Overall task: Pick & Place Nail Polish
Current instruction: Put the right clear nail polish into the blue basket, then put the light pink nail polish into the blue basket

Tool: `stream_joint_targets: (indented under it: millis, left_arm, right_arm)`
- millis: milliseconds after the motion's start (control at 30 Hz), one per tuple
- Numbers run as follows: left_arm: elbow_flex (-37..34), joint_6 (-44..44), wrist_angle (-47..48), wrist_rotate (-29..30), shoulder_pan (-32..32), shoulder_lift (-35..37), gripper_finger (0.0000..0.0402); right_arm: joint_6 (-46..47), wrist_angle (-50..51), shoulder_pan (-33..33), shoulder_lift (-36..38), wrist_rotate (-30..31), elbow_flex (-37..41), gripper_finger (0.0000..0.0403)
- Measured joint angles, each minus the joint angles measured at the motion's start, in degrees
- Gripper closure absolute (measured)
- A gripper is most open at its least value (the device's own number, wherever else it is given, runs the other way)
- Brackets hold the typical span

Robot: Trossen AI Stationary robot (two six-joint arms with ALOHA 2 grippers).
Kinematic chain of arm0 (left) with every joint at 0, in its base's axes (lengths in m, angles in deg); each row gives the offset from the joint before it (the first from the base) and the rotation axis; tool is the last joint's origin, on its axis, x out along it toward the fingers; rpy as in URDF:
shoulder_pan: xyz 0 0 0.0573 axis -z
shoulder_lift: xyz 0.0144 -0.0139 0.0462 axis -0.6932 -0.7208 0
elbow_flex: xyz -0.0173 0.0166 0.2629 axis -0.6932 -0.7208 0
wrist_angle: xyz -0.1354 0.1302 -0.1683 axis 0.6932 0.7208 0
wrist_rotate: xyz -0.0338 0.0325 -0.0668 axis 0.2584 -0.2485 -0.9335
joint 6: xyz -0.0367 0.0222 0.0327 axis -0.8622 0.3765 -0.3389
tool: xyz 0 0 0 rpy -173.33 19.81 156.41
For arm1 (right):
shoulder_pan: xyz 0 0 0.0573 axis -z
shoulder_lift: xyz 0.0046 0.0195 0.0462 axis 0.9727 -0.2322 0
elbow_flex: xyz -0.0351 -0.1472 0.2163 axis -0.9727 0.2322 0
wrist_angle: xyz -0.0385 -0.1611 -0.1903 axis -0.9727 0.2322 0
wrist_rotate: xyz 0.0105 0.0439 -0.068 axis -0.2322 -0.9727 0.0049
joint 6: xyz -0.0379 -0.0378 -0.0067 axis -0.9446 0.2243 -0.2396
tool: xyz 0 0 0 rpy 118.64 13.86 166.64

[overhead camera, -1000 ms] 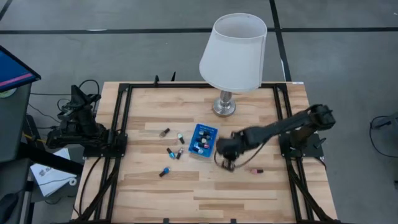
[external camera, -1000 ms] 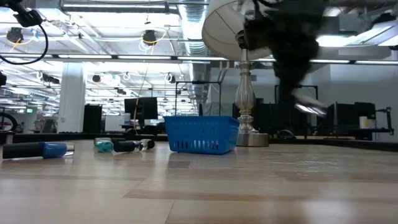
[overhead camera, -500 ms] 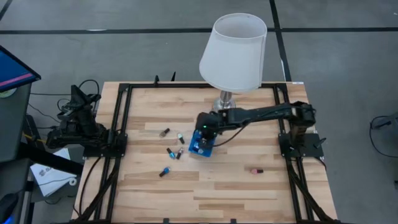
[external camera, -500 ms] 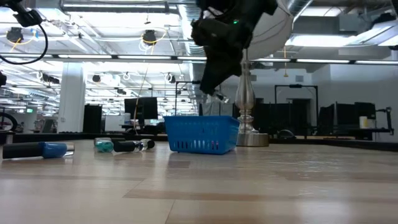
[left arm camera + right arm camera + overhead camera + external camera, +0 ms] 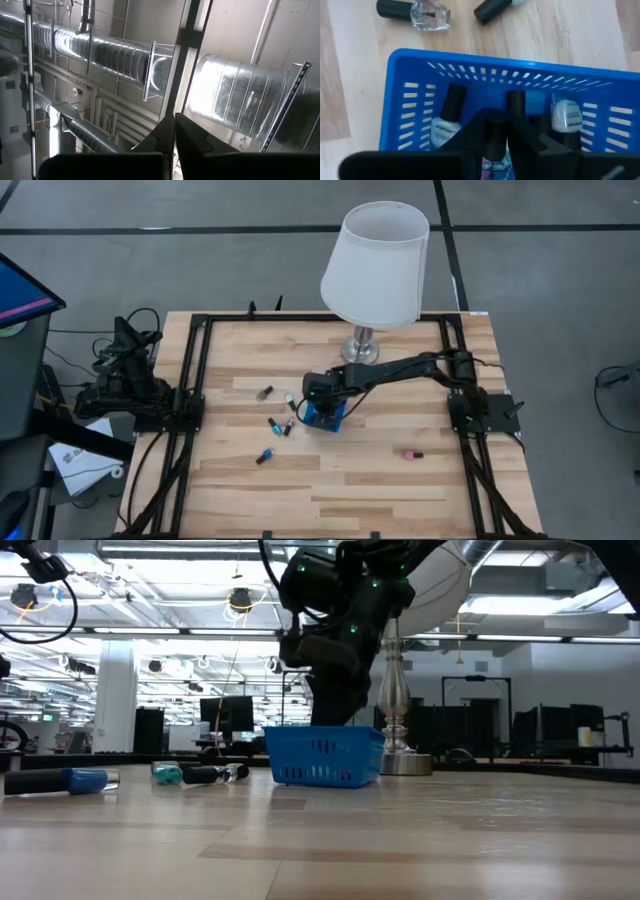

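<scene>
Nail polish bottles (image 5: 444, 125) lying in basket (image 5: 400, 100)

Table (image 5: 330, 480) is pale wood planks, smooth, low sheen, edged by a matt black metal frame (image 5: 196, 380). Basket (image 5: 410, 95) is glossy blue plastic with slotted walls. Beside the basket, a clear glass bottle (image 5: 427, 15) with a matt black cap. Lamp (image 5: 375, 265) behind the basket has a white cloth shade and a shiny metal base (image 5: 398, 690). Right gripper (image 5: 495, 145) over the basket is matt black plastic.
</scene>
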Motion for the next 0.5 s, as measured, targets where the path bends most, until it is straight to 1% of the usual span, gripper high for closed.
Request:
stream_joint_targets:
  millis: [133,233,367,433,500]
  left_arm:
    - [0.0,-0.05,-0.02,-0.02,0.0,0.02,0.0394]
    - [0.0,-0.81,0.0,0.0,0.0,0.01,0.0394]
    - [0.0,-0.81,-0.02,-0.03,0.0,0.02,0.0394]
    - [0.0,-0.82,0.0,-0.02,0.0,0.01,0.0394]
    - [0.0,-0.83,-0.01,-0.03,0.0,0.01,0.0394]
  right_arm:
    - [-0.53,0.41,-0.01,-0.12,-0.11,0.0,0.0325]
    - [-1.01,0.79,0.2,1.0,-0.11,0.08,0.029]
    - [-0.08,1.43,0.61,5.79,-0.13,-0.04,0.0226]
    - [1.04,4.07,0.89,8.81,-0.11,-0.02,0.0197]
    - [1.95,8.02,0.83,12.93,0.15,-0.02,0.0177]
